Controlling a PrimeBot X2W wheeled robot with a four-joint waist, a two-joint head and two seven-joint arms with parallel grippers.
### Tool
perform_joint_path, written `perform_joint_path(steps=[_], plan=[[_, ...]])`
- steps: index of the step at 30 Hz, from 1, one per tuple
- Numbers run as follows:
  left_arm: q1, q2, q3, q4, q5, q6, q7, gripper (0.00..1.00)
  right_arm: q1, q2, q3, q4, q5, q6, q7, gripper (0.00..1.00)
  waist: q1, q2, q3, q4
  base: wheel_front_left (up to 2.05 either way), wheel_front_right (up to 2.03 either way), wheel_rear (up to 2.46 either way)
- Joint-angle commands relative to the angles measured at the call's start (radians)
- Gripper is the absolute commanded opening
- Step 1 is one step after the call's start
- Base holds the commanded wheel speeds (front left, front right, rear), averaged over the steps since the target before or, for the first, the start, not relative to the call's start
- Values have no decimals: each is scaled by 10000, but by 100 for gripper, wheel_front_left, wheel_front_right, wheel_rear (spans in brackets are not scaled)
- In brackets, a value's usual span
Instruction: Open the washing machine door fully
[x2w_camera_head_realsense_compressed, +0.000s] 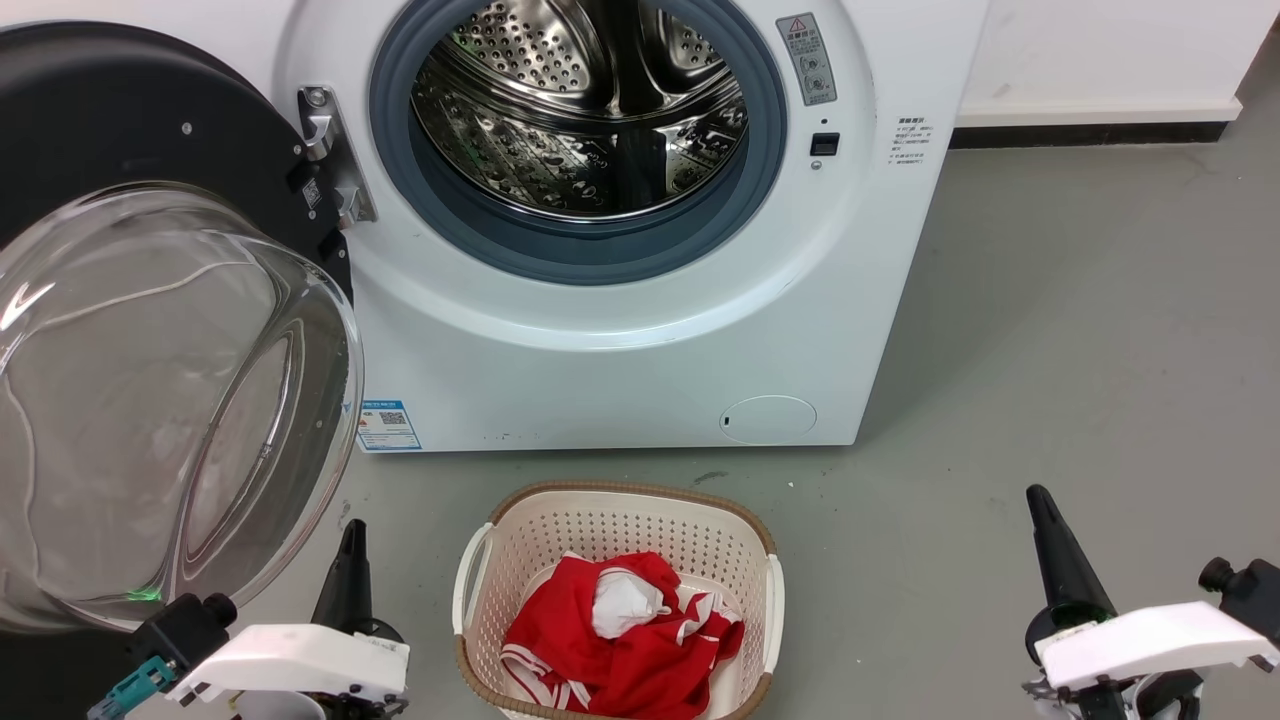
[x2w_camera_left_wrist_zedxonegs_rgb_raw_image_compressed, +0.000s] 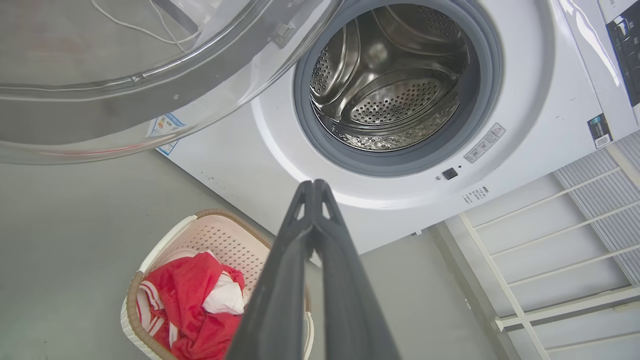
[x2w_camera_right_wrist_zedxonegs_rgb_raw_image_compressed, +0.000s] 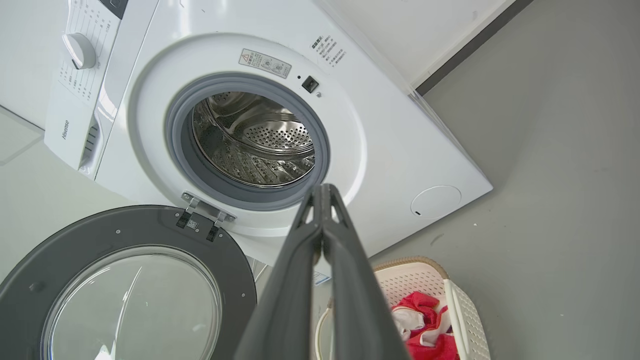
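The washing machine door (x2w_camera_head_realsense_compressed: 150, 330) hangs swung wide open to the left of the white machine (x2w_camera_head_realsense_compressed: 620, 340), its black ring and bulging clear glass bowl facing me. Its metal hinge (x2w_camera_head_realsense_compressed: 330, 150) joins it to the front panel. In the right wrist view the door (x2w_camera_right_wrist_zedxonegs_rgb_raw_image_compressed: 125, 290) lies at lower left; the left wrist view has its glass bowl (x2w_camera_left_wrist_zedxonegs_rgb_raw_image_compressed: 125, 75) at upper left. My left gripper (x2w_camera_head_realsense_compressed: 350, 545) is shut and empty, low beside the door's lower edge, apart from it. Low at the far right, my right gripper (x2w_camera_head_realsense_compressed: 1040, 505) is also shut and empty. The steel drum (x2w_camera_head_realsense_compressed: 580, 100) gapes open.
A cream laundry basket (x2w_camera_head_realsense_compressed: 620, 505) holding red and white clothes sits on the grey floor before the machine, between my grippers. A small round white flap (x2w_camera_head_realsense_compressed: 768, 420) marks the machine's lower right. White wall and dark skirting run at upper right. A white rack (x2w_camera_left_wrist_zedxonegs_rgb_raw_image_compressed: 550, 250) stands beside the machine.
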Motion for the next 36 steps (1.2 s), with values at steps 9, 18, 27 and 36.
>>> perform_joint_path(steps=[9, 18, 27, 36], plan=[[-334, -1, 153, 3, -1189, -192, 291, 0, -400, -83, -106, 42, 1210, 0, 196, 0, 0, 0, 4, 15, 0, 0, 0], [-419, -25, 272, 81, -2219, -319, 550, 0, -492, -87, -198, 172, 2224, -1, 369, 0, 0, 0, 9, 30, 0, 0, 0], [-530, -46, 370, 152, -3164, -448, 779, 0, -609, -84, -286, 288, 3149, -1, 530, 0, 0, 0, 13, 46, 0, 0, 0], [-595, -65, 474, 224, -4049, -551, 1008, 0, -691, -77, -375, 410, 4004, -1, 695, 0, 0, 0, 17, 62, 0, 0, 0]])
